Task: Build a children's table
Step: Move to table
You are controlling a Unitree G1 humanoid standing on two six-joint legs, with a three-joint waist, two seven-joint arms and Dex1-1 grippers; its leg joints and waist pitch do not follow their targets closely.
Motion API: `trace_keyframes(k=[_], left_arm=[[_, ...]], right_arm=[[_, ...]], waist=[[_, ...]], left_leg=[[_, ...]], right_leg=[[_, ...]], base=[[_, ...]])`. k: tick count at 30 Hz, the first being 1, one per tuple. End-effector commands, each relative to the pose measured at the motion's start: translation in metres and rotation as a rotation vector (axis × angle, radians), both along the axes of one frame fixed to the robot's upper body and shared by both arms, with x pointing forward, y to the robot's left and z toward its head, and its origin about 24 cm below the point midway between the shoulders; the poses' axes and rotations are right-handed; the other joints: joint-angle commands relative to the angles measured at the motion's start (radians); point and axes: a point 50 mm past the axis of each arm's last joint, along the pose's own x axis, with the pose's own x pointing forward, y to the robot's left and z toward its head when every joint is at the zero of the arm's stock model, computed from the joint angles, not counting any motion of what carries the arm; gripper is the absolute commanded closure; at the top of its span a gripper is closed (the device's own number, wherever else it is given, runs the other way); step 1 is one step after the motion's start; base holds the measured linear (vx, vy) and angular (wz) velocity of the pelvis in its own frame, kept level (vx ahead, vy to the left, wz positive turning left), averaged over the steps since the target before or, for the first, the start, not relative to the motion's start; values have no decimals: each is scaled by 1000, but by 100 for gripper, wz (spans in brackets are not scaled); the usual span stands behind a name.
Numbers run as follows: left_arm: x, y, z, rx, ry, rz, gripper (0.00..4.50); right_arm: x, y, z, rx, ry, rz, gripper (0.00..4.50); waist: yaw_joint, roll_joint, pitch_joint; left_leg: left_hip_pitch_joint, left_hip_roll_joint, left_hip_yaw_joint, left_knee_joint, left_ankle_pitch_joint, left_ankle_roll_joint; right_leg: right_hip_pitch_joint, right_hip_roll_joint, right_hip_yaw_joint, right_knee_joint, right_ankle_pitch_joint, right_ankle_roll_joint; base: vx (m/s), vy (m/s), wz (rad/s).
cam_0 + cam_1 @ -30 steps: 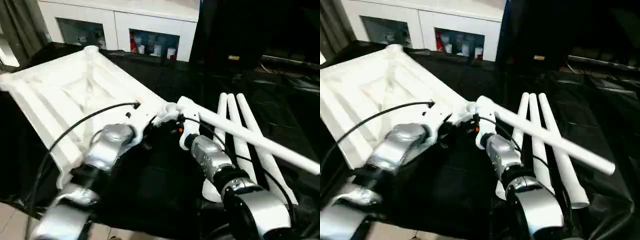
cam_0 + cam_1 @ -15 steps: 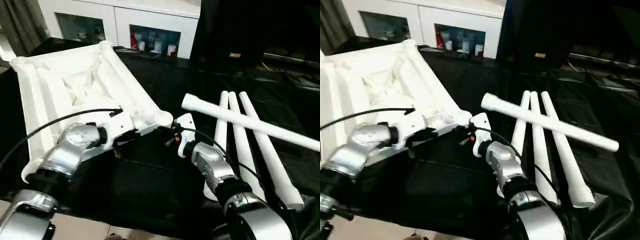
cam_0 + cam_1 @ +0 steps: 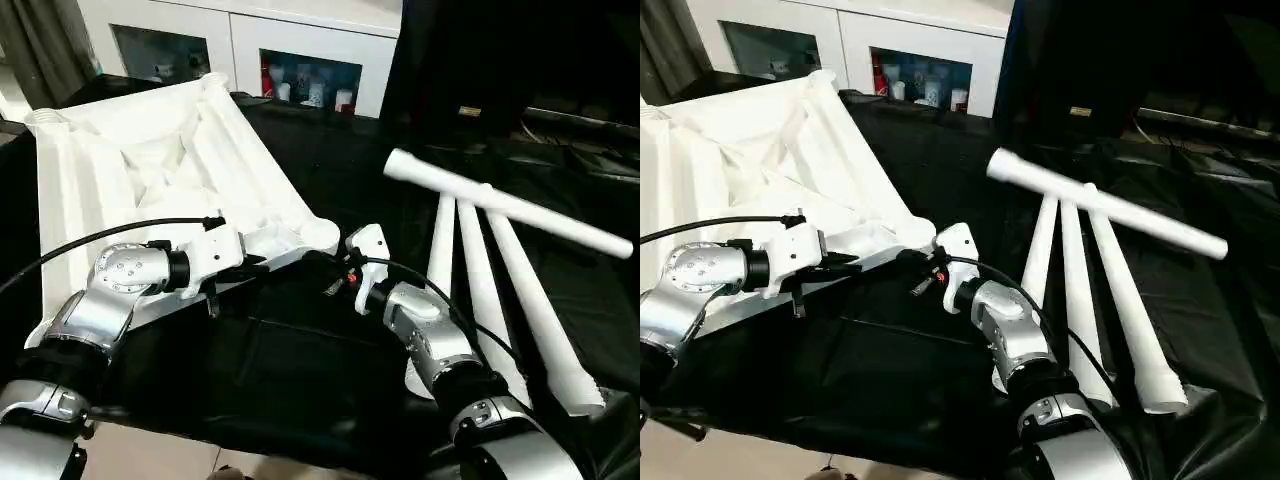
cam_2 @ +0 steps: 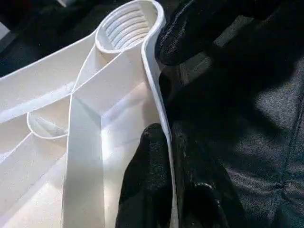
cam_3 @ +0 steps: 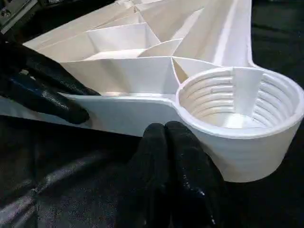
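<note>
- The fourth leg [image 3: 505, 203] lies loose, slanting across the upper parts of the three other legs [image 3: 487, 290].
- Those three legs lie side by side on the black cloth [image 3: 290, 370], fanning out toward the robot's right.
- The right gripper has snapped closed with nothing in it, fingertips [image 5: 166, 142] pressed together just beside the ribbed socket, close to its outer wall.
- The tabletop [image 3: 140, 190] sits underside up on the robot's left, and it has swung round since a second ago: its long edge now runs more away from the robot.
- The left gripper [image 4: 166, 142] is pinched on the tabletop's thin rim, one finger either side, a little way along from that corner socket.
- Behind, the white glass-fronted cabinet [image 3: 300, 50] holds small bottles and jars on its shelf [image 3: 300, 92].
</note>
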Motion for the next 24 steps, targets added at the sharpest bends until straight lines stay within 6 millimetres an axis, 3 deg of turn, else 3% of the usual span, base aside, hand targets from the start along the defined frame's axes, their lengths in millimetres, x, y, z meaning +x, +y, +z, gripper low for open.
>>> trace_keyframes(k=[1, 10, 14, 20, 24], left_arm=[[-35, -45, -31, 122, 122, -457, 450], [-25, -41, -34, 63, 161, -338, 450], [-16, -40, -36, 78, 150, -274, 450], [-7, -42, -35, 58, 140, -212, 450], [-5, -43, -35, 61, 142, -213, 450]], right_arm=[[32, -51, 37, 17, -109, -327, 444], [34, -60, 32, -27, -89, -370, 444], [32, -64, 29, -44, -81, -357, 410], [23, -67, 22, -57, -67, -303, 379], [19, -73, 18, -59, -56, -308, 358]], waist=[[4, 19, -76], [16, 21, -74], [20, 25, -75], [24, 21, -74], [24, 27, -75]], left_leg=[[18, 39, -5, -53, 24, 66], [19, 41, -4, -53, -29, 36], [22, 40, -4, -51, -38, 25], [16, 38, -5, -50, -50, 30], [16, 38, -7, -50, -62, 24]], right_leg=[[68, -79, 49, -32, 285, -284], [66, -82, 51, -35, 225, -278], [64, -81, 51, -36, 217, -274], [69, -82, 53, -38, 204, -266], [67, -83, 52, -40, 178, -262]], base=[[0, 0, 0], [0, 0, 0], [0, 0, 0], [0, 0, 0], [0, 0, 0]])
